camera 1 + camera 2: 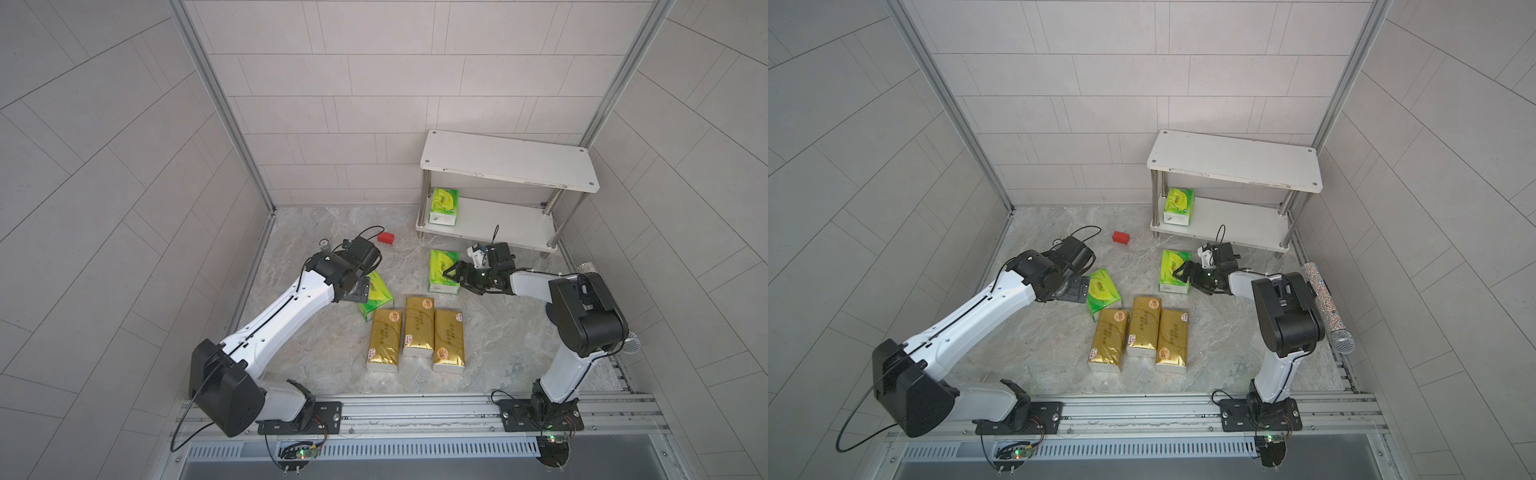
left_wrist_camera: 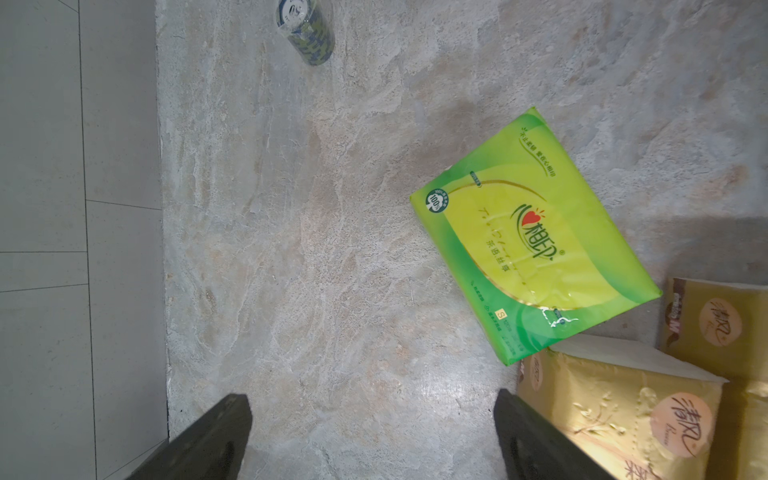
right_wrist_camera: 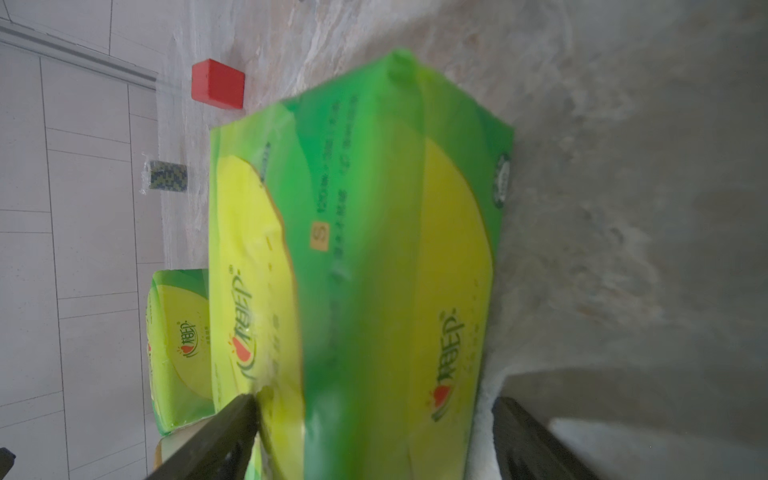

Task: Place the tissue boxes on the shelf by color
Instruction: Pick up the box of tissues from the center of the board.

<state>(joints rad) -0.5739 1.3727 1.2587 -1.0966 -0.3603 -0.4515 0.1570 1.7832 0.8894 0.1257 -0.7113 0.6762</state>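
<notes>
The shelf [image 1: 507, 160] stands at the back right with one green tissue box [image 1: 444, 205] on its lower board, at the left end. A second green tissue box [image 1: 441, 270] rests on the floor in front of the shelf. My right gripper [image 1: 453, 276] is open around its near end: in the right wrist view one finger [image 3: 232, 424] touches the pack [image 3: 374, 249], and the other stands apart from it. A third green tissue box [image 1: 376, 301] lies tilted beside three gold ones [image 1: 419, 326]. My left gripper [image 2: 372, 399] hangs open over bare floor next to that green pack [image 2: 528, 241], holding nothing.
A small red block [image 1: 385, 237] and a small patterned can [image 2: 305, 31] lie on the floor behind the left arm. A glittery microphone [image 1: 1325, 307] lies along the right wall. Tiled walls close in the left, back and right sides.
</notes>
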